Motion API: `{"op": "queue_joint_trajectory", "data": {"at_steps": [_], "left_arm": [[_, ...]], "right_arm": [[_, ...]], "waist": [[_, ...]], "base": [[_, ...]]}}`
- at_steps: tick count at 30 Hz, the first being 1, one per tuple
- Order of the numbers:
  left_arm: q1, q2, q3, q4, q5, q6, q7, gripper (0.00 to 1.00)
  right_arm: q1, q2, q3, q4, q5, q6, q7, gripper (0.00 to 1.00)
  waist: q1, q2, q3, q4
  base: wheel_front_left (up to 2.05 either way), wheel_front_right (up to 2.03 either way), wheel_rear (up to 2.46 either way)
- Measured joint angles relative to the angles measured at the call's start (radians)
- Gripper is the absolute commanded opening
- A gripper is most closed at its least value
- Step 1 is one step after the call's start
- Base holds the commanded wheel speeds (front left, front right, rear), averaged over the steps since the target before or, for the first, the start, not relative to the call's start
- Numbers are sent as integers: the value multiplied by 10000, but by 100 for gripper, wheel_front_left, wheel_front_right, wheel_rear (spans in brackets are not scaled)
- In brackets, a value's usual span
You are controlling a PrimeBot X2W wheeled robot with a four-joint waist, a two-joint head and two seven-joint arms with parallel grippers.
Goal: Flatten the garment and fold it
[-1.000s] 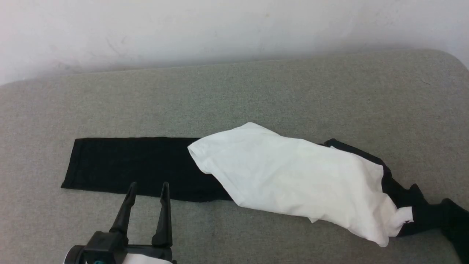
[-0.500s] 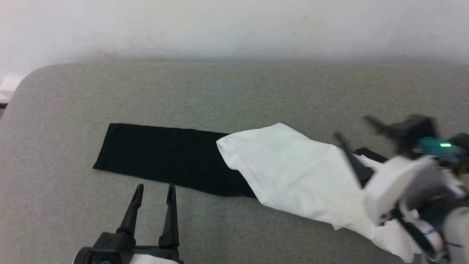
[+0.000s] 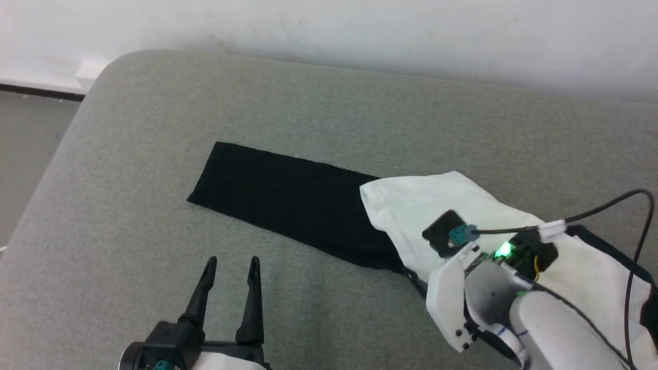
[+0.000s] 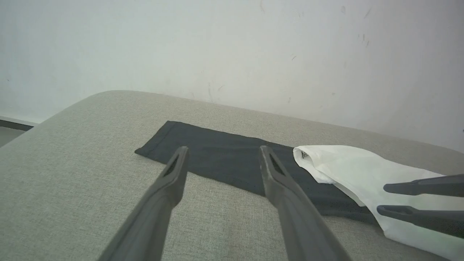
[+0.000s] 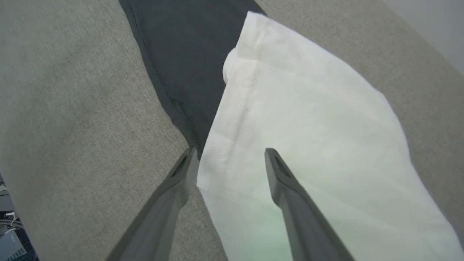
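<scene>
The garment lies on the grey cushion (image 3: pixel 154 154), its white body (image 3: pixel 411 205) crumpled and one black sleeve (image 3: pixel 288 200) stretched flat to the left. My right gripper (image 5: pixel 231 152) is open above the near hem of the white body (image 5: pixel 308 119), close to where the black sleeve (image 5: pixel 185 54) goes under it. Whether its tips touch the cloth I cannot tell. Its two dark fingers (image 4: pixel 417 186) also show over the white cloth (image 4: pixel 348 163). My left gripper (image 3: pixel 232 262) stands open over bare cushion, short of the sleeve (image 4: pixel 217 152), holding nothing.
A white wall runs behind the cushion. The cushion's rounded left corner drops to the floor (image 3: pixel 25 128). A black cable (image 3: pixel 617 205) loops from my right wrist over the garment's right part.
The camera has swung, shifting the whole picture. My right arm has come in from the right over the white body, and its jaws have opened wide. The left gripper stays open.
</scene>
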Motion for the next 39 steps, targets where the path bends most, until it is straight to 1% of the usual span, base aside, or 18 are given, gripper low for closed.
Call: {"op": "queue_joint_trajectory", "data": {"at_steps": [1, 2, 3, 4, 9, 12, 14, 17, 20, 23, 26, 29, 31, 32, 33, 34, 36, 39], "left_arm": [[-10, -19, -12, 35, -2, -2, -6, 100], [-20, -44, -15, 69, -2, -4, -6, 100], [-23, -71, -23, 94, -2, -8, -6, 100], [-27, -102, -35, 117, 0, -13, -8, 100], [-48, -117, -13, 203, -2, -15, -21, 100], [-47, -109, 8, 236, -2, -15, -21, 100], [-45, -92, 17, 236, -4, -15, -23, 100], [-39, -69, 31, 222, -4, -15, -25, 100], [-27, -23, 69, 169, -4, -10, -19, 100], [-12, 75, 134, 75, -4, 0, -17, 100], [16, 155, 192, -10, -6, 13, -4, 100], [68, 167, 188, -59, -46, 15, -2, 100], [76, 157, 165, -61, -94, 17, -2, 100], [80, 155, 161, -63, -94, 17, -2, 100], [81, 155, 161, -61, -94, 27, -2, 100], [81, 153, 163, -61, -94, 31, -2, 100], [81, 157, 173, -58, -96, 92, -4, 100], [79, 161, 159, -65, -96, 98, -2, 100]], "right_arm": [[-7, 54, 75, 297, -104, 0, -46, 91], [-16, 79, 144, 560, -215, 0, -125, 44], [-18, 130, 115, 782, -284, 0, -234, 20], [-23, 192, 38, 959, -349, 0, -362, 0], [-175, 426, -261, 1185, -587, 0, -1009, 0], [-264, 541, -357, 943, -579, 0, -1267, 0], [-347, 696, -372, 558, -454, 0, -1333, 0], [-404, 863, 94, -280, -105, -2, -1306, 0], [-247, 905, 1057, -1185, 861, -2, -769, 0], [458, 508, 2253, -2086, 2080, 0, 90, 0], [1431, -228, 2982, -2520, 3055, 0, 842, 0], [2231, -1014, 3066, -2426, 3590, 0, 1530, 0], [2396, -1632, 3250, -2330, 3292, 0, 1845, 0], [2399, -1839, 3198, -2297, 3152, -2, 1804, 8], [2408, -1875, 3010, -2268, 3068, -2, 1597, 35], [2399, -1847, 2824, -2268, 2936, -2, 1360, 100], [2341, -1678, 2529, -2311, 2721, -2, 922, 100], [2246, -1154, 1758, -2579, 2556, 0, 21, 100]], "waist": [[0, 0, 19, 61], [1, 0, 38, 113], [1, 0, 55, 153], [0, 0, 69, 181], [0, 0, 12, 116], [0, 0, -100, -14], [0, 0, -189, -115], [0, 0, -336, -274], [-1, 0, -491, -408], [-2, 0, -590, -507], [-2, 0, -566, -521], [-1, 0, -457, -483], [-1, 0, -386, -448], [-1, 0, -350, -436], [-1, 0, -317, -433], [0, 0, -294, -441], [0, 0, -284, -495], [1, 0, -335, -625]], "base": [[0, 0, 0], [0, 0, 0], [0, 0, 0], [0, 0, 0], [0, 0, 0], [0, 0, 0], [0, 0, 0], [0, 0, 0], [0, 0, 0], [0, 0, 0], [0, 0, 0], [0, 0, 0], [0, 0, 0], [0, 0, 0], [0, 0, 0], [0, 0, 0], [0, 0, 0], [0, 0, 0]]}}
